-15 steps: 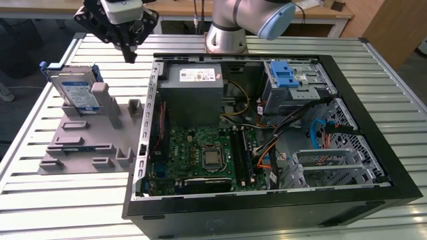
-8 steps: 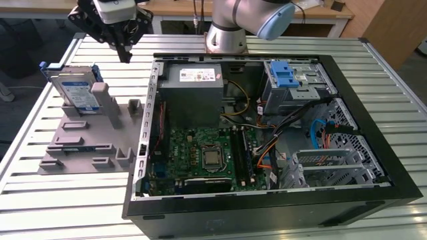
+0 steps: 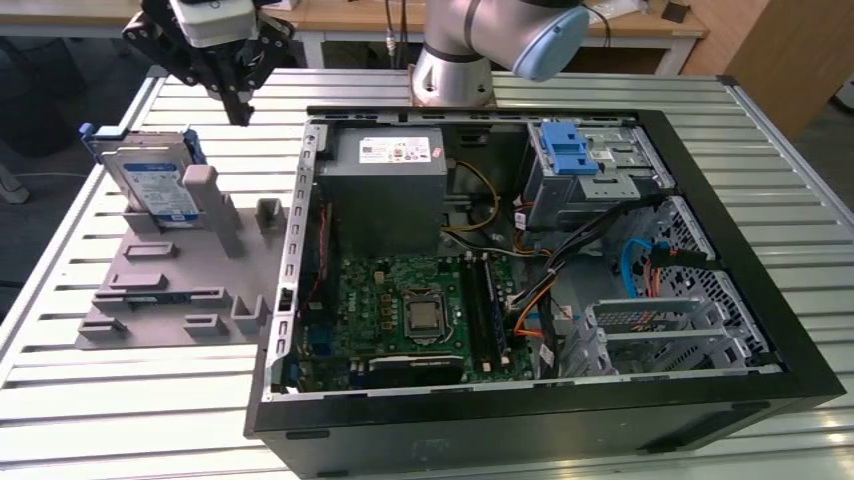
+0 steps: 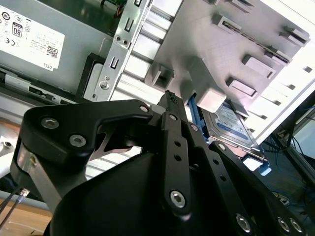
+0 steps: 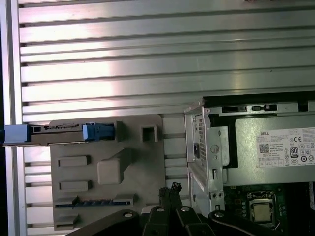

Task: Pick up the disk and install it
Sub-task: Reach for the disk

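You will find the disk [image 3: 144, 182] standing on edge in a grey fixture plate [image 3: 160, 290], at that plate's far corner on the exterior view's left. Its white-and-blue label faces the near side. Its blue bracket [image 3: 88, 131] runs along the edges, and a grey post of the plate stands just in front of it. In the first wrist view you see the disk [image 5: 58, 137] edge-on from above, with the blue bracket [image 5: 98, 132] at both ends. In the second wrist view its label [image 4: 235, 124] shows past a block of the plate [image 4: 206, 44].

Your gripper [image 3: 244, 116] hangs above the plate, toward the exterior view's right of the disk and apart from it. The fingers [image 4: 174, 147] are closed tip to tip with nothing between them, and in both wrist views the tips [image 5: 171, 189] touch neither the disk nor the plate [image 5: 138, 162].

The plate lies flat on the slatted aluminium tabletop [image 3: 120, 400]. Just beside it, on the exterior view's right, an open black computer case [image 3: 534, 425] lies on its side. Inside it, at the far end, sits a grey power supply [image 3: 387, 190] with a white sticker. A silver drive cage [image 3: 601, 175] with a blue latch [image 3: 567, 150] stands farther to the exterior view's right. The green motherboard [image 3: 387, 300] with its processor socket [image 3: 424, 315] lies nearer. The arm's base [image 3: 454, 70] stands on the tabletop beyond the case.
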{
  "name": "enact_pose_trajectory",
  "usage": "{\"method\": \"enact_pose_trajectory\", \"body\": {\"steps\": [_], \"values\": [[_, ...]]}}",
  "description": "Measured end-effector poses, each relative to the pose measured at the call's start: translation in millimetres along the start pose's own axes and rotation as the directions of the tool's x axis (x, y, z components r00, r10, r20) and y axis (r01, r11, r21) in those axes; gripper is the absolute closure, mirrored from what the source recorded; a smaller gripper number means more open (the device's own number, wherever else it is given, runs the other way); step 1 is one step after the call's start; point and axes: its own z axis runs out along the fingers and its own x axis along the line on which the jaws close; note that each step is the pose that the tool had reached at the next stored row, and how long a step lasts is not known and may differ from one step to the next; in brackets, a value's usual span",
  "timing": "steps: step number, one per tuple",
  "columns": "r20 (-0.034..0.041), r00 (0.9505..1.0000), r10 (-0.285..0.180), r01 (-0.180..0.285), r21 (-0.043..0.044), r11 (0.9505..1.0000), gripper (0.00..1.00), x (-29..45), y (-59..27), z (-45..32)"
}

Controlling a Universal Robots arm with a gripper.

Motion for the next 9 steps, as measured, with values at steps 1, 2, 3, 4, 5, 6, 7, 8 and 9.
{"method": "enact_pose_trajectory", "body": {"steps": [1, 2, 3, 4, 5, 6, 7, 8, 9], "values": [[-0.0002, 1.0000, 0.000, 0.000, 0.0000, 1.0000, 0.89, 1.1, 0.0, 0.0], [-0.0004, 1.0000, 0.000, 0.000, 0.0000, 1.0000, 0.89, 2.2, 0.0, 0.1], [-0.0006, 1.0000, 0.000, 0.000, 0.0000, 1.0000, 0.89, 3.3, 0.0, 0.1], [-0.0007, 1.0000, 0.000, 0.000, 0.0000, 1.0000, 0.89, 4.5, 0.0, 0.2], [-0.0008, 1.0000, 0.000, 0.000, 0.0001, 1.0000, 0.89, 5.6, 0.0, 0.2], [-0.0010, 1.0000, 0.000, 0.000, 0.0001, 1.0000, 0.89, 6.8, 0.0, 0.3], [-0.0011, 1.0000, 0.000, 0.000, 0.0001, 1.0000, 0.89, 7.8, 0.0, 0.3], [-0.0014, 1.0000, 0.000, 0.000, 0.0001, 1.0000, 0.89, 8.8, 0.0, 0.4], [-0.0016, 1.0000, 0.000, 0.000, 0.0001, 1.0000, 0.89, 9.9, -0.1, 0.4]]}}
